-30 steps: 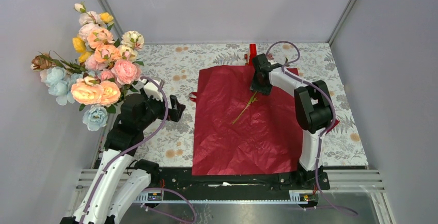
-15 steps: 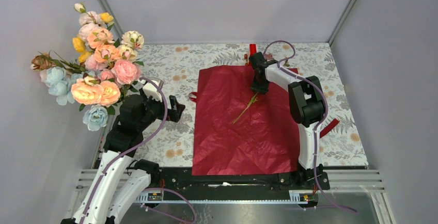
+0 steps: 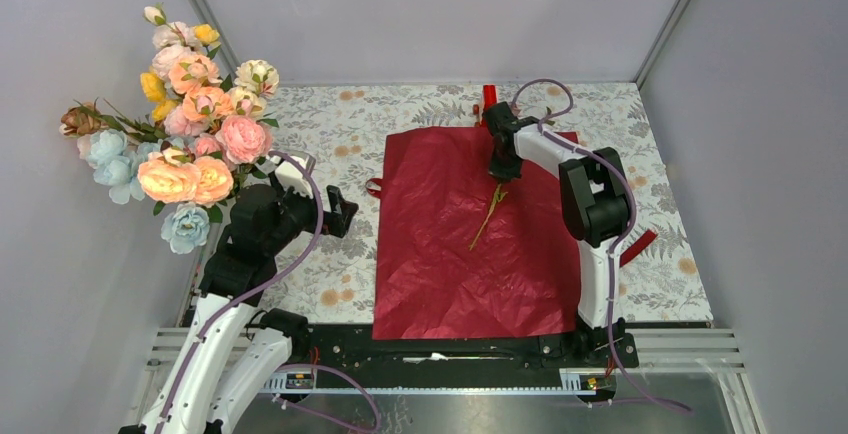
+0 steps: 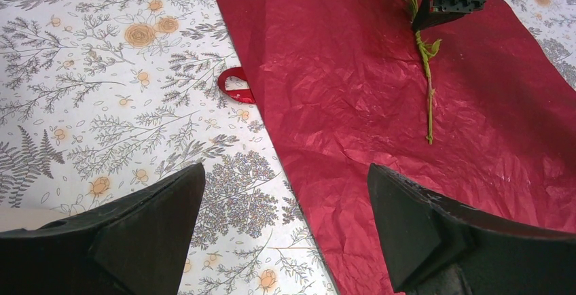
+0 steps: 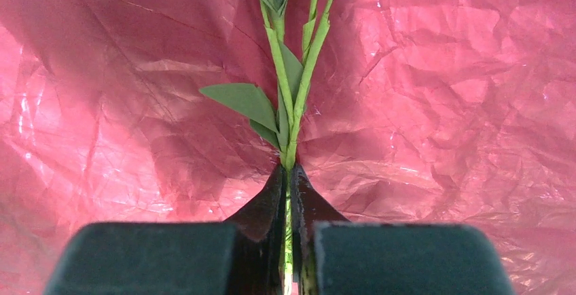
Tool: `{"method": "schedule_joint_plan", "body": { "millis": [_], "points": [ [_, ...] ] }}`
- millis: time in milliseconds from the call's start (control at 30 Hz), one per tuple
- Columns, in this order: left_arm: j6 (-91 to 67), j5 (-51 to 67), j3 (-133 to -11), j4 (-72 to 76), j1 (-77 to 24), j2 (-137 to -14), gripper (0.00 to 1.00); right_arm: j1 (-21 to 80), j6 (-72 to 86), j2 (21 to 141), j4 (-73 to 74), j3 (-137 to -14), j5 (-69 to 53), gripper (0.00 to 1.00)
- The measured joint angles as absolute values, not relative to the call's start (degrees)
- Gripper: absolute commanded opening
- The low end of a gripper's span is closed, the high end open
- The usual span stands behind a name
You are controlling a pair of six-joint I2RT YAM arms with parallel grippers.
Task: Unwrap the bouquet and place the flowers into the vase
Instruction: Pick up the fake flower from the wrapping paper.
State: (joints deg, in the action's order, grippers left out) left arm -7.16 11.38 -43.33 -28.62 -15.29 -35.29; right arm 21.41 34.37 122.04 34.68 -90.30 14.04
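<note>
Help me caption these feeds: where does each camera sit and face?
Top external: high behind the robot, looking down at the table; left arm and right arm visible.
Left wrist: looks across the wrapping paper; open left claw at bottom.
Right wrist: close above the paper; right claw shut on flower stem.
All share paper and stem.

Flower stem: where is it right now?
Top view, right of centre: the flower stem is pinched partway along in the shut right hand and trails toward the near edge over the red wrapping paper.
</note>
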Motion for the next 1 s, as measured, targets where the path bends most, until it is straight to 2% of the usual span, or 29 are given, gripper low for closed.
{"method": "schedule_joint_plan", "body": {
  "millis": [400,833,1000],
  "points": [
    [-7.18,12.10,-42.68,-28.60,-15.29,-35.31,0.99,21.41,34.13,109.43,28.29,-75.57,15.66,0.00],
    [-7.64,17.78,-42.61,-28.29,-16.67,-36.69,0.99,21.65,31.51,75.64,16.71,-51.35,12.71,0.00],
    [-9.39,20.40,-43.20,-27.99,-17.52,-38.39,0.99,23.97,28.97,63.26,12.93,-48.12,8.88,0.00]
  ]
}}
